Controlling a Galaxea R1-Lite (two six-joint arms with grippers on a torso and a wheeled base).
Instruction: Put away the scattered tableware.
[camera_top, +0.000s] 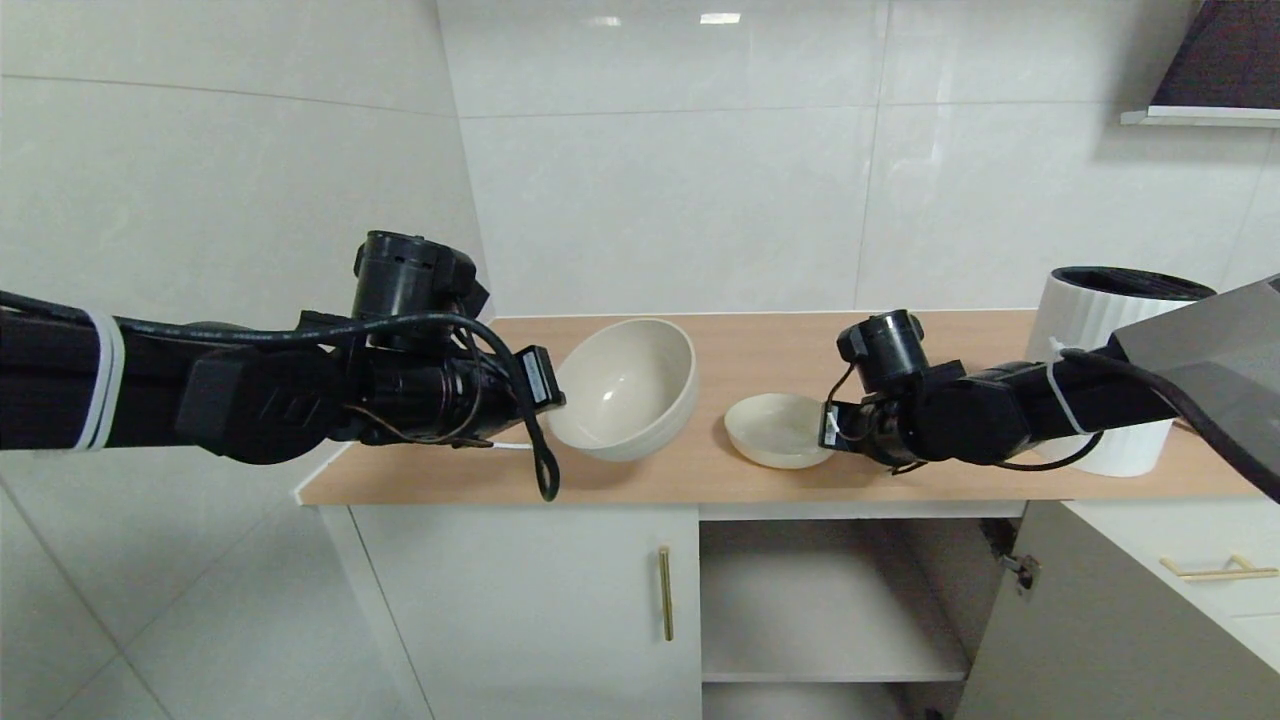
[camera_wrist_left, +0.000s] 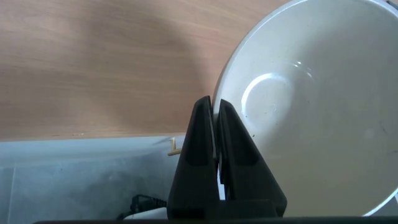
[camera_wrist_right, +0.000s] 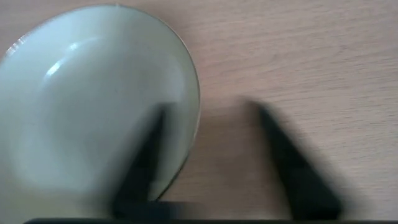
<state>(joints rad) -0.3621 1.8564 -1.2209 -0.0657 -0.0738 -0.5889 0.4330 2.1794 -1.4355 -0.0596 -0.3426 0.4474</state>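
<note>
A white ribbed canister (camera_top: 1092, 318) is standing at the right end of the wooden countertop (camera_top: 780, 350). Beneath the counter, a cabinet door (camera_top: 1085, 620) is hanging open, baring a shelf (camera_top: 830, 655).

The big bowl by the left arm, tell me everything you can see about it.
The bowl is deep, round and cream-white, glossy like ceramic or melamine, and empty. It is tipped, with its mouth turned toward the head camera and its lower side held up off the wooden counter. The left tool is shut on its rim, one finger inside and one outside. A smaller dish lies to its right, apart from it.
</note>
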